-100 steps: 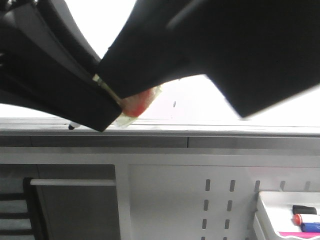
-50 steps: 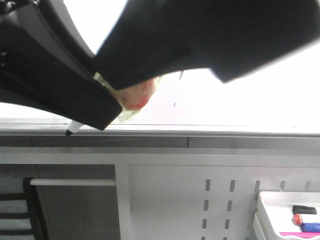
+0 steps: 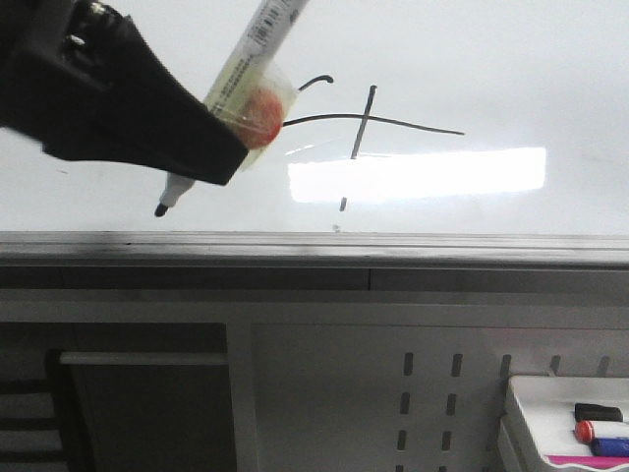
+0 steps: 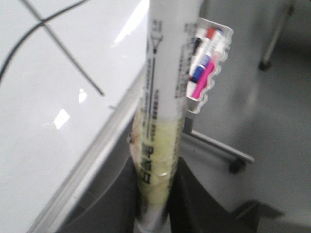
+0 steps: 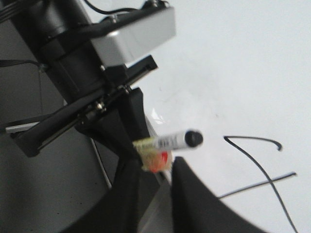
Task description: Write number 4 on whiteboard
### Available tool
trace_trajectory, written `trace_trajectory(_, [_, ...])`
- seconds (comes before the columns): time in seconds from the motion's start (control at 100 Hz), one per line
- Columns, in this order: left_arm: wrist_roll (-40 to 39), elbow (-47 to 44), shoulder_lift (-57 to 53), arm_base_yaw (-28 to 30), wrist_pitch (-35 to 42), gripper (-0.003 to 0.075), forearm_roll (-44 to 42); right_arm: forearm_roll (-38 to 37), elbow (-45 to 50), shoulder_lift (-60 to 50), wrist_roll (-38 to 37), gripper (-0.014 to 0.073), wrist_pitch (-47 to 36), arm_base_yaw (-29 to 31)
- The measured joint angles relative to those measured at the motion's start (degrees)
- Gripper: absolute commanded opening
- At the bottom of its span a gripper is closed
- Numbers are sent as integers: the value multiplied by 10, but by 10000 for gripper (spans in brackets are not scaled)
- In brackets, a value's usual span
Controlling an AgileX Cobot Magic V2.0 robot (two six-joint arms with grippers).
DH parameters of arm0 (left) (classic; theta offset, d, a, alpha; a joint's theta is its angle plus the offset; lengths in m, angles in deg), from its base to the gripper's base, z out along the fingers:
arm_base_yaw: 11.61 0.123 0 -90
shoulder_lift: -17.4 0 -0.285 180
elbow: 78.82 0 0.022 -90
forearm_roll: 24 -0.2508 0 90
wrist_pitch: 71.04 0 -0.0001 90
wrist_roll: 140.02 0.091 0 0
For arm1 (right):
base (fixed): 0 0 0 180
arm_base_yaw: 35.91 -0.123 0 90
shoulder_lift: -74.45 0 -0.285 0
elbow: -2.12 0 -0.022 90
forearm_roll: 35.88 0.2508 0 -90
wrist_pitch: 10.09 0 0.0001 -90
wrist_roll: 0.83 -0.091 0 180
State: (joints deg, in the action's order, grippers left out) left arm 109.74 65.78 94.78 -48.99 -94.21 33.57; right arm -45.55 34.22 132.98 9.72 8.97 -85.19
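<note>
left gripper (image 3: 211, 147): clamped on marker (image 3: 241, 84), tip off the board near its lower rail | right gripper: fingers out of front view | number 4 (image 3: 364, 120): drawn mid whiteboard (image 3: 491, 59), above the glare | tray of markers (image 3: 570, 433): below board's right end

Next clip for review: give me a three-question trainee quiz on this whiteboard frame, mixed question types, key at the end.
1. True or false: the marker tip touches the whiteboard in the front view.
2. Multiple choice: the left gripper holds the marker with its tip toward A) the board's lower rail, B) the marker tray, C) the ceiling.
3. Short answer: which strokes of the number 4 are visible?

Key:
1. False; the tip hangs clear, left of the strokes.
2. A.
3. A hooked slanted stroke, a long horizontal line and a short crossing vertical stroke.
</note>
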Motion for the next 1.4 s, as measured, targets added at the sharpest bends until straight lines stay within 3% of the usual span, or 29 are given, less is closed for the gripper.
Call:
trace_trajectory(0.21, [-21, -4, 41, 0, 150, -20, 152, 0, 13, -41, -5, -62, 24, 36])
trace_trajectory(0.5, [-22, 5, 82, 0, 312, -20, 238, 0, 15, -68, -10, -62, 78, 45])
trace_trajectory(1.4, [-27, 56, 134, -1, 356, 0, 339, 13, 15, -68, -23, -62, 83, 45])
